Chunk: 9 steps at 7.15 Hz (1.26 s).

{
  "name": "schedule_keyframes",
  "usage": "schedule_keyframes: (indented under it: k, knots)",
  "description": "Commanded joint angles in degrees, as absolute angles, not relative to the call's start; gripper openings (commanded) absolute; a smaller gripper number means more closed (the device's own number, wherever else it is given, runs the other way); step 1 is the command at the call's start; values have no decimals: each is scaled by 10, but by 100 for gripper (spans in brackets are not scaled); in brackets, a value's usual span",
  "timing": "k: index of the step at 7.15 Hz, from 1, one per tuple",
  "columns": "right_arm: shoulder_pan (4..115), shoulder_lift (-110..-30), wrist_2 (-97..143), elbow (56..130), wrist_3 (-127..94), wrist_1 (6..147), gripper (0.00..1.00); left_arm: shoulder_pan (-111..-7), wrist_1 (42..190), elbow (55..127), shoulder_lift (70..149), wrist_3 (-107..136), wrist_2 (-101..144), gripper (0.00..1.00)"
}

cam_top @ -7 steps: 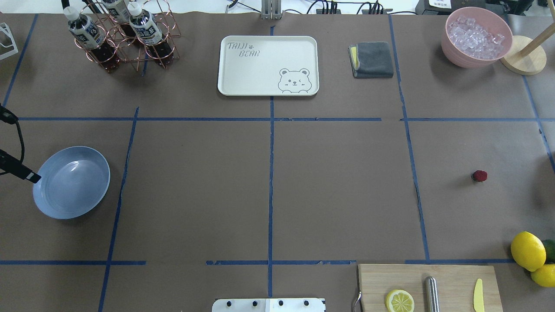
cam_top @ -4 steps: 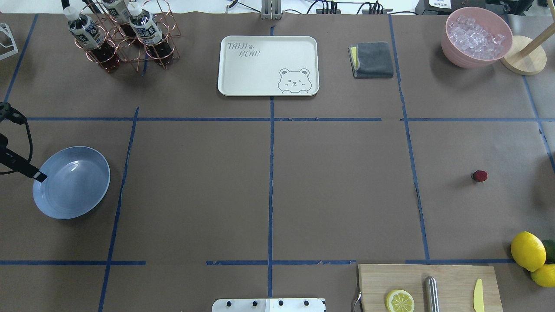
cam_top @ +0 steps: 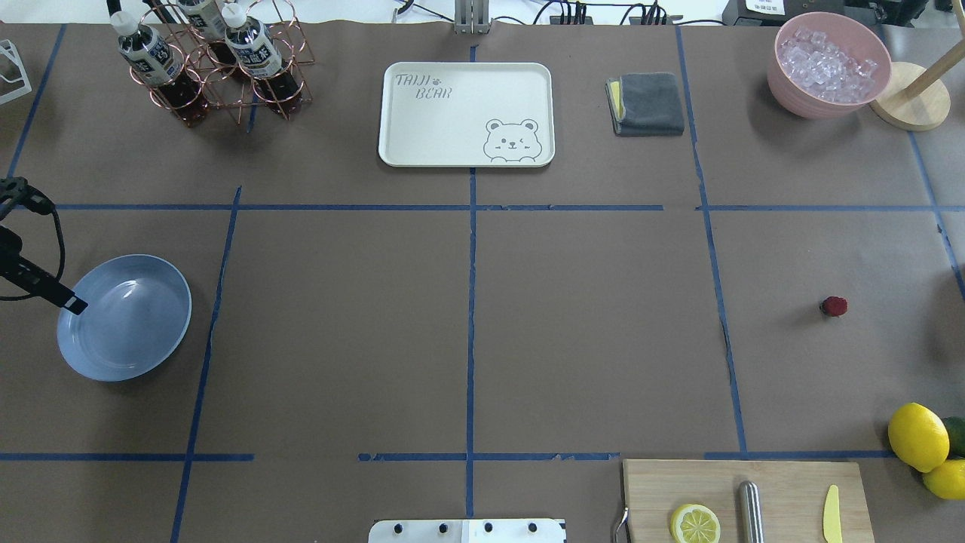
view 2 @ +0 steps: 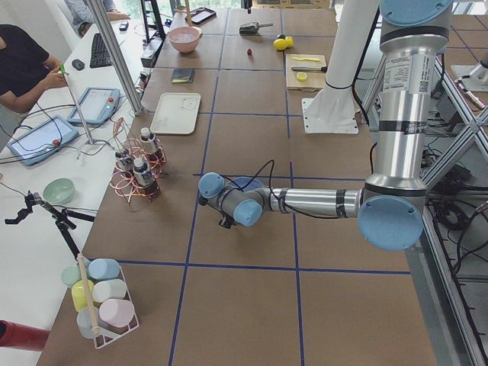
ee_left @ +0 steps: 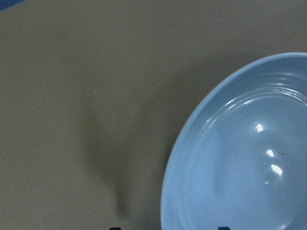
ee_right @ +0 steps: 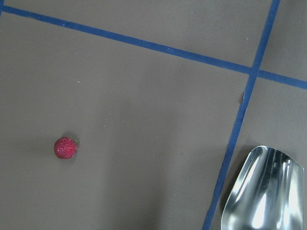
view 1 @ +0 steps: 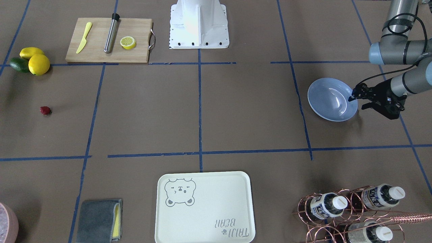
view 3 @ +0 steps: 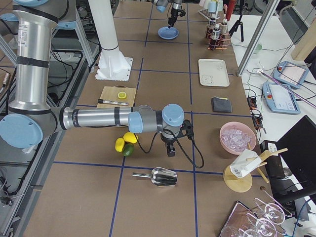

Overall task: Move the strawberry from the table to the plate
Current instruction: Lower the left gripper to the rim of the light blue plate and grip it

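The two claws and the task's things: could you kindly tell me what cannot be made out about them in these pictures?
Right claw: seen only in the exterior right view, small and side-on, and at the very top edge of the exterior left view; open or shut unclear.
Left claw: left wrist view's bottom edge cuts off all but two fingertips.
Plate: exterior left view, mostly behind the left arm.
Strawberry: exterior left view, a mere speck.

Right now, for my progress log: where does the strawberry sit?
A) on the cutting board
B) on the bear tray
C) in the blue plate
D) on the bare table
D: the strawberry lies alone on the table, at the opposite end from the plate, which holds nothing.
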<state>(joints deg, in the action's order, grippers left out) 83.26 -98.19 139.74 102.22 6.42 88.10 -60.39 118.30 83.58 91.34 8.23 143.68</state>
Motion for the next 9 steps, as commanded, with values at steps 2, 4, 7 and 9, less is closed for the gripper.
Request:
schedule_keyframes:
  k: [2,4,7,9]
  knots:
    - [832,-982,1397,1022,64,881,100,-602,1182,835,916,83,1437,57]
    - [832,-983,1397,1022,64,882,100,-599,1183,833,916,83,1436,48]
    - [832,-982,1397,1021,64,881,100,-593,1182,831,920,83,1436,48]
    - [832,-983,1397,1021,65,881,100,-588,1182,828,924,83,1436,20]
